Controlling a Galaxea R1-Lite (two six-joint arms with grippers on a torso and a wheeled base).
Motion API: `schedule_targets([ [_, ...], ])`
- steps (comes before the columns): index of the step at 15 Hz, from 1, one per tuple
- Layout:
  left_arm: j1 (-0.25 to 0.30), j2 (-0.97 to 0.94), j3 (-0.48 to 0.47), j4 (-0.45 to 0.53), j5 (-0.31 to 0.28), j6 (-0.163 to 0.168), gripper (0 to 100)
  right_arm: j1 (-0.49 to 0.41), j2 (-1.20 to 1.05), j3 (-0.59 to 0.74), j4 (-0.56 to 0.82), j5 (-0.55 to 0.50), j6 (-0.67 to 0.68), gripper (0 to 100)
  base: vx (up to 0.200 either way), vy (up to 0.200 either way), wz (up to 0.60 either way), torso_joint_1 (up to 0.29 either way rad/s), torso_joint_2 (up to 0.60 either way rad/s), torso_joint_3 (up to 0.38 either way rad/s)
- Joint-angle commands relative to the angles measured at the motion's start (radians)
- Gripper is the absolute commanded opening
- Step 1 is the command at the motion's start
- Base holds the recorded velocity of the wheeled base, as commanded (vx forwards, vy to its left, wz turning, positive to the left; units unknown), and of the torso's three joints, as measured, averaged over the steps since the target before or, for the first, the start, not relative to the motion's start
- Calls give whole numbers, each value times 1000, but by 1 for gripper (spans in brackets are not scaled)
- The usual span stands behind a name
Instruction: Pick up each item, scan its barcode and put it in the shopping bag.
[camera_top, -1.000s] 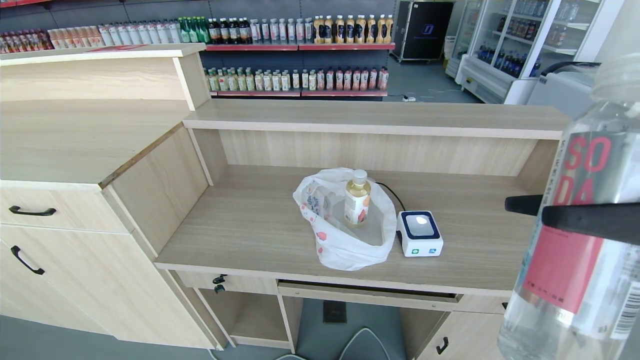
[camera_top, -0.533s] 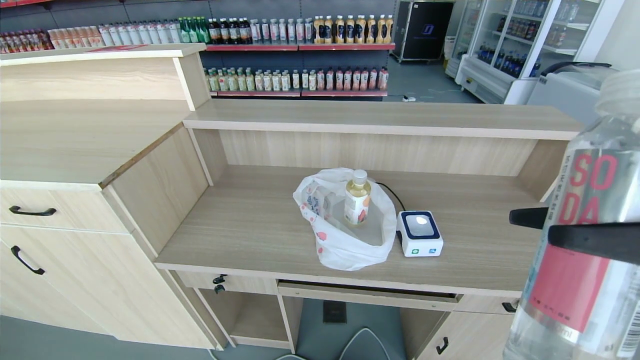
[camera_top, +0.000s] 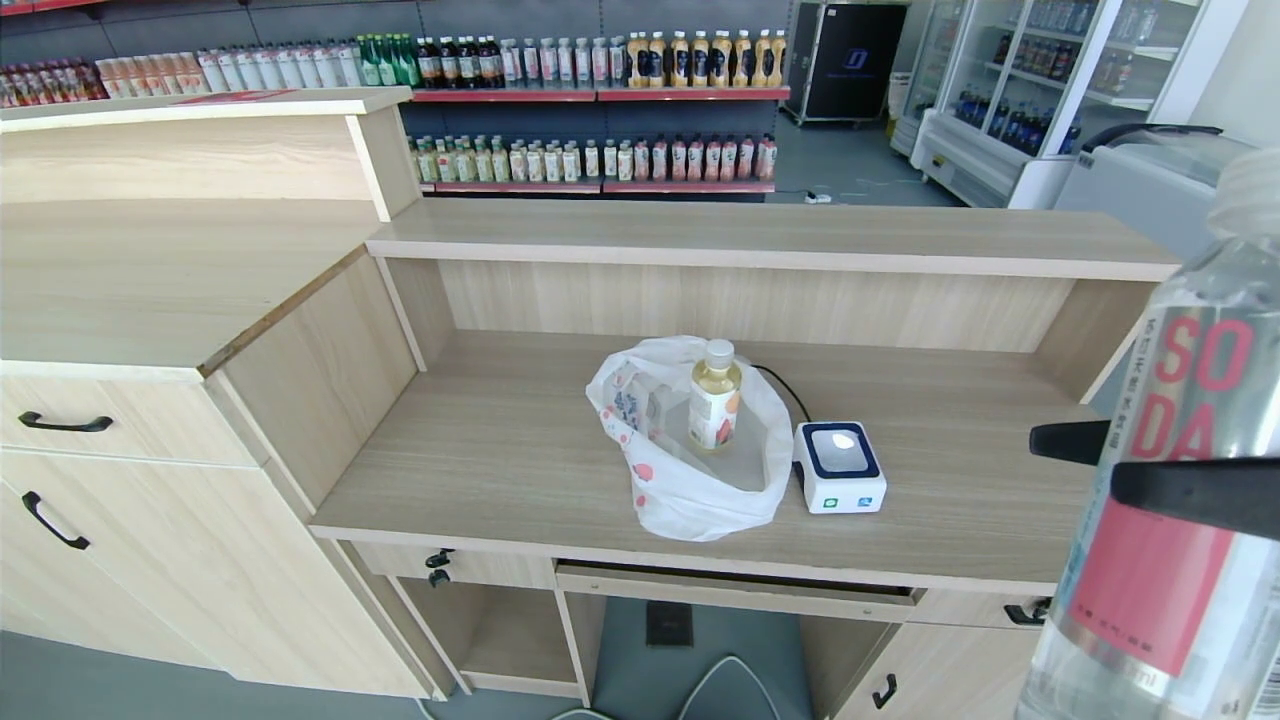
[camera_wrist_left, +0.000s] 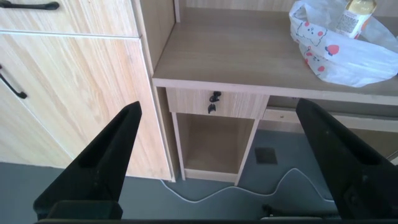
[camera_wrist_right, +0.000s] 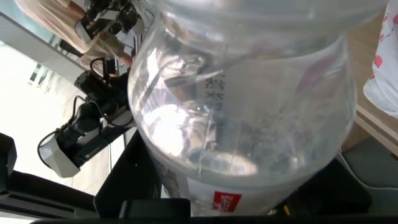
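- The clear plastic soda bottle with the red label (camera_top: 1180, 480) is hanging in the air at the robot's right, close to the head camera and raised above the counter, with its long axis running nearly upright and its cap on top.
- The right gripper (camera_top: 1100, 462) is clamping its black fingers across the bottle's middle, one in front of the label and one behind.
- The white square scanner with the dark-rimmed window (camera_top: 838, 466) is sitting to the left of the held bottle and farther forward, its window facing up. In my judgement the bottle is needing a carry leftward and down, with the barcode turned toward that window.
- The white plastic shopping bag with red prints (camera_top: 690, 490) is lying just beside the scanner on its left, mouth open, and a yellow drink bottle with a white cap (camera_top: 715, 405) is standing upright inside.
- The light wooden counter (camera_top: 500, 450) is bearing both; its right side panel and raised back ledge are bounding the approach.
- The left gripper (camera_wrist_left: 217, 106) is hanging low by the counter's left front, fingers spread apart and empty, well apart from the soda bottle.
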Motion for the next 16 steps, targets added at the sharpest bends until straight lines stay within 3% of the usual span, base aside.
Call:
schedule_targets([
  [1,0,0,0,0,0,0,100,0,6,-6,0,0,0,0,0,0,0,0,0,0],
  [10,0,0,0,0,0,0,100,-7,13,-9,-3,-6,-1,0,0,0,0,0,0,0],
  [12,0,0,0,0,-1,0,100,-58,50,-18,-11,-25,-64,0,0,0,0,0,0,0],
  [13,0,0,0,1,0,0,100,-112,93,-20,-14,-78,-161,0,0,0,0,0,0,0],
  [14,0,0,0,1,0,0,100,-265,171,-8,-43,-166,-406,0,0,0,0,0,0,0],
  [16,0,0,0,0,0,0,100,-462,274,43,-178,-176,-702,0,0,0,0,0,0,0],
])
